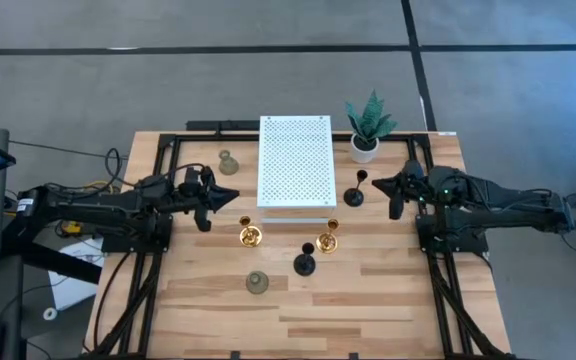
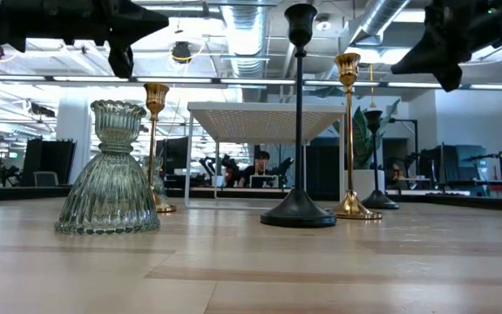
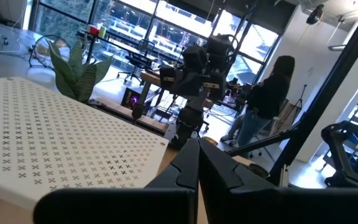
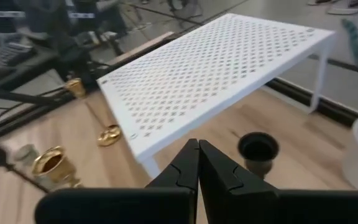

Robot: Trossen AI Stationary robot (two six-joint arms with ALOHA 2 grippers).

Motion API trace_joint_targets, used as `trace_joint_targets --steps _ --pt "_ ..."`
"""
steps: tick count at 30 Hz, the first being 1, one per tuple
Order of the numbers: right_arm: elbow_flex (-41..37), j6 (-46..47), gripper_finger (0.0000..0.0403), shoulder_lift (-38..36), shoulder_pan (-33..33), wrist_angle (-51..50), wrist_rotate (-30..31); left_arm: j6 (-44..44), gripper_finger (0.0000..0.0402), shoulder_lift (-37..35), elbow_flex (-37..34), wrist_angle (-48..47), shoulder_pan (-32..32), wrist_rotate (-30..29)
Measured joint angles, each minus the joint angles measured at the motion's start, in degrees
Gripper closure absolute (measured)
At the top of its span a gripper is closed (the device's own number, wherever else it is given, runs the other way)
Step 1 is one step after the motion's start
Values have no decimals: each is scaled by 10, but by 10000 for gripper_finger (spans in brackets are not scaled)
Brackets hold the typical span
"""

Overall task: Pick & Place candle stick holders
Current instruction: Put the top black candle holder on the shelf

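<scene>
Though partly hidden, black holder (image 4: 257,149) beside right hand (image 4: 198,163).

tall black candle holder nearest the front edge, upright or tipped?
Upright. The slim tall black candle stick holder stands vertical on its round base, flat on the wooden table; the high view shows it end-on from above.

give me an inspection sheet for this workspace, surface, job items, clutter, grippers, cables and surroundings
Surface: wooden table, white perforated shelf at the back.
Job's things: six candle stick holders upright: grey-green, gold, black.
Clutter: potted plant.
Grippers: left gripper and right gripper raised, fingers shut, empty.
Cables: cables off the table's left edge.
Surroundings: person standing beyond the table.
</scene>
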Motion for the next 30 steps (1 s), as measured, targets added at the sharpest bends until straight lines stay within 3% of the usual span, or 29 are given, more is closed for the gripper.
trace_joint_targets --steps 15,30 --pt "7 44 403 99 27 -59 43 1 394 0 0 0 0 0" --pt "7 46 403 110 30 -82 42 1 394 0 0 0 0 0"
